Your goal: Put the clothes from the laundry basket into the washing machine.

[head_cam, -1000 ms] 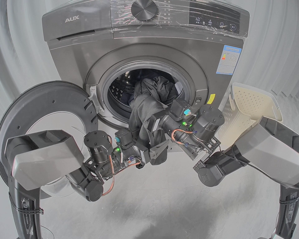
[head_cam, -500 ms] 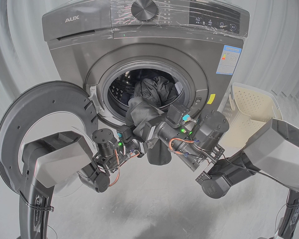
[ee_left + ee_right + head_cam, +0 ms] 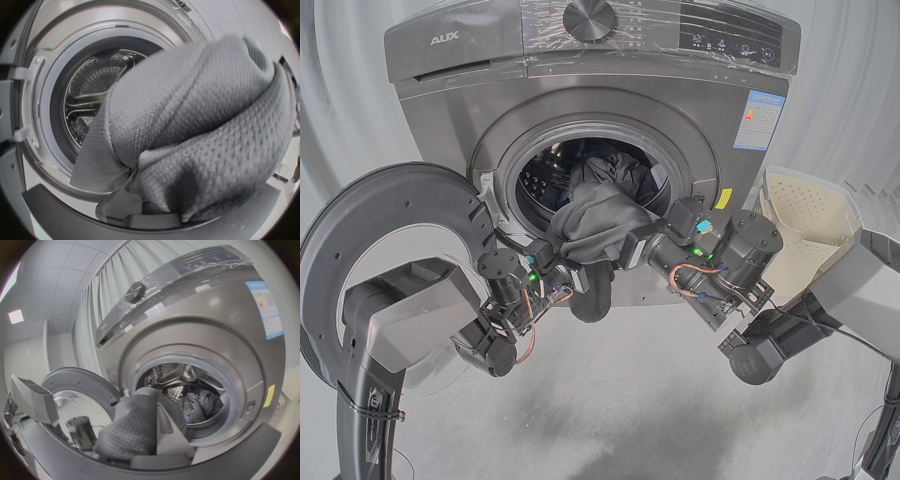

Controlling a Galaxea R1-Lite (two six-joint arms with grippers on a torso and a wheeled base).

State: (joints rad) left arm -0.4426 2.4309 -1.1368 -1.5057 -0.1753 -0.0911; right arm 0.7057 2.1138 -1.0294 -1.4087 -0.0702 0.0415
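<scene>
Dark garment (image 3: 599, 215), pinched in my left claw (image 3: 582, 282) and right claw (image 3: 626, 249), now sits higher against the washing machine (image 3: 456, 119) mouth, still mostly outside the drum.

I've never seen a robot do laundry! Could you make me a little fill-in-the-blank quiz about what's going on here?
1. The washing machine's round door stands ___.
2. The dark garment bunches at the mouth of the drum, one end hanging ___ the opening.
3. The laundry basket stands at the machine's ___ side, by the robot's reckoning.
4. Other clothes already lie ___ the drum.
Missing words: open; below; right; inside.
</scene>
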